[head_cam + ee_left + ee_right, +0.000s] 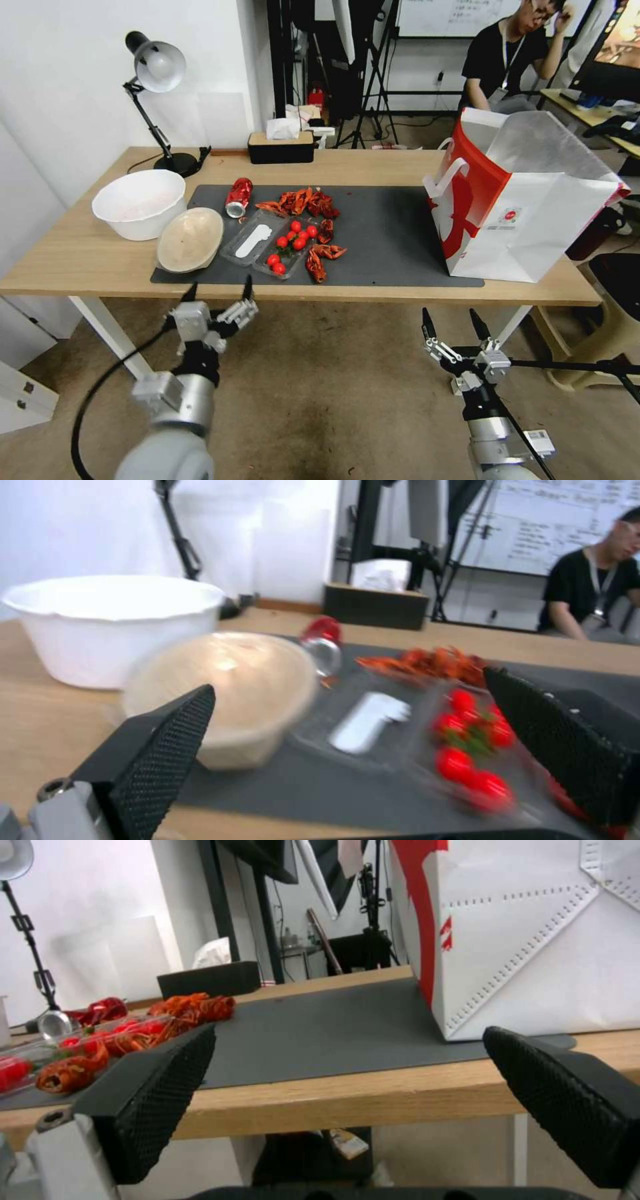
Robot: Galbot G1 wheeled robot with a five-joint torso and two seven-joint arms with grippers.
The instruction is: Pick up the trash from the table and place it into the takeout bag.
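Observation:
On the dark grey mat (380, 230) of the light-wood table (73, 257) lies the trash: a shallow beige bowl (189, 239) (233, 690), a crushed red can (238, 197) (323, 639), a clear plastic tray (257, 241) with cherry tomatoes (293, 241) (467, 750), and red crayfish shells (308, 201) (193, 1007). The white-and-red takeout bag (527, 200) (533, 940) stands open at the mat's right end. My left gripper (219, 287) (347, 740) hangs open just before the table's front edge, in line with the bowl and tray. Lower, just before the table edge, my right gripper (453, 321) (347, 1080) is open and faces the bag's base.
A large white bowl (139, 202) (110, 625) sits left of the mat. A desk lamp (155, 87) and a black tissue box (281, 145) stand along the far edge. The mat's middle between shells and bag is bare. A chair (610, 313) stands at the right.

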